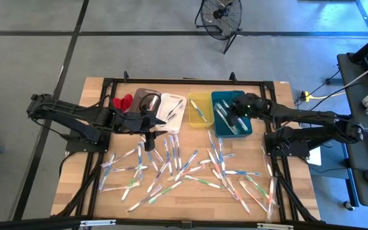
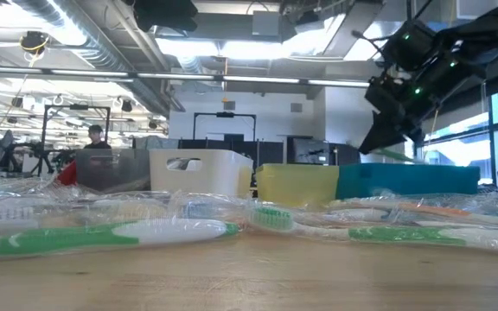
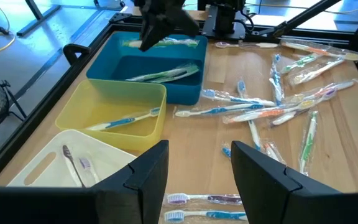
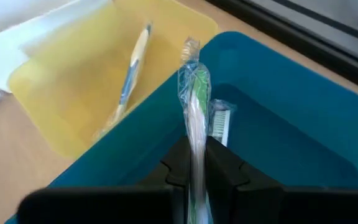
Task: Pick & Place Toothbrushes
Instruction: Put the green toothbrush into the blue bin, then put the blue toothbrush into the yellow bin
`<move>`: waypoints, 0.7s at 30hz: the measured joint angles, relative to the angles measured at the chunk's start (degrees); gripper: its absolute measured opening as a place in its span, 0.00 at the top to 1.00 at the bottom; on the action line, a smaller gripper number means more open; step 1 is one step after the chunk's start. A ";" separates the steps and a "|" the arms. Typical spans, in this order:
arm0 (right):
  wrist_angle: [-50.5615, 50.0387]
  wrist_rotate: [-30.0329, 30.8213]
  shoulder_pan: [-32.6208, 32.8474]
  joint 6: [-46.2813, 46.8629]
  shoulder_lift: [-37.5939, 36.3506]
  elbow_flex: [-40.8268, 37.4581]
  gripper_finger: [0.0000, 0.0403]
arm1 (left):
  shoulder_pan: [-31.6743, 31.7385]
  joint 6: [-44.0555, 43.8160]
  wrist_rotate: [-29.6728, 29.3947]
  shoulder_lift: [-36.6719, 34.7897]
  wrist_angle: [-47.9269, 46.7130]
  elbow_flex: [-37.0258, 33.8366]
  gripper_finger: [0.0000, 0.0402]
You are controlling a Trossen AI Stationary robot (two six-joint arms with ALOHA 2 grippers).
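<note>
**Toothbrushes all over the place**

Most of the toothbrushes (image 1: 190, 172) are lying flat and scattered across the front half of the tabletop (image 1: 75, 185), each in a clear crinkly wrapper, pointing every which way, some overlapping. Handles are showing white mixed with green, blue, pink and orange. A green-and-white wrapped one (image 4: 194, 118) is sticking up, pinched in the right end effector (image 4: 194, 168) over the teal bin (image 4: 291, 124). A couple more are already lying inside that bin, and a blue one (image 3: 126, 119) is resting in the yellow bin (image 3: 98, 99).

high: straight down, far | low: tabletop (image 2: 249, 276) level, facing room | wrists: close, looking forward | shared: rectangular teal plastic bin (image 1: 232, 114)
</note>
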 joint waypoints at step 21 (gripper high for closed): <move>7.48 -2.50 -3.39 1.44 11.66 0.02 0.75 | 0.00 0.04 0.00 0.00 -0.02 0.00 0.58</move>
